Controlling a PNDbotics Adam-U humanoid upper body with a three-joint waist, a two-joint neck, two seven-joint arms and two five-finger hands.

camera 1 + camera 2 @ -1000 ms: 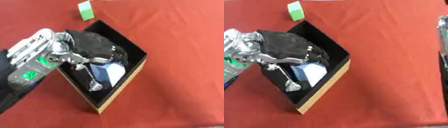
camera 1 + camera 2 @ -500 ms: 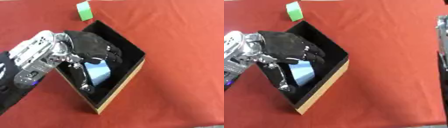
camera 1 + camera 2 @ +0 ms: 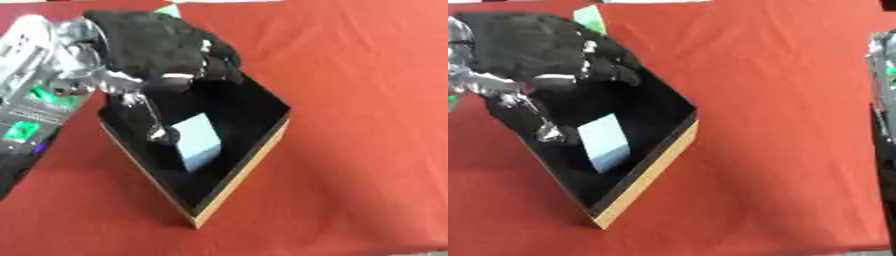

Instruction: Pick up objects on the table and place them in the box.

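Observation:
A black box (image 3: pixel 241 172) with a tan rim stands cornerwise on the red table. A pale blue block (image 3: pixel 197 142) lies on its floor, free of any hand. My left hand (image 3: pixel 157 45) hovers over the box's far-left corner, its dark fingers (image 3: pixel 219 65) hanging relaxed and its silver thumb (image 3: pixel 153 127) pointing down beside the block, holding nothing. A green object (image 3: pixel 588 17) peeks out behind the hand at the far edge, mostly hidden. A part of my right arm (image 3: pixel 881 75) shows at the right edge of the right eye view.
Red cloth (image 3: pixel 367 100) covers the table around the box. My left forearm (image 3: pixel 35 90), silver with green lights, comes in from the left edge.
My left hand has risen out of the box and away from the blue block, which now lies alone on the box floor. The box has stayed put.

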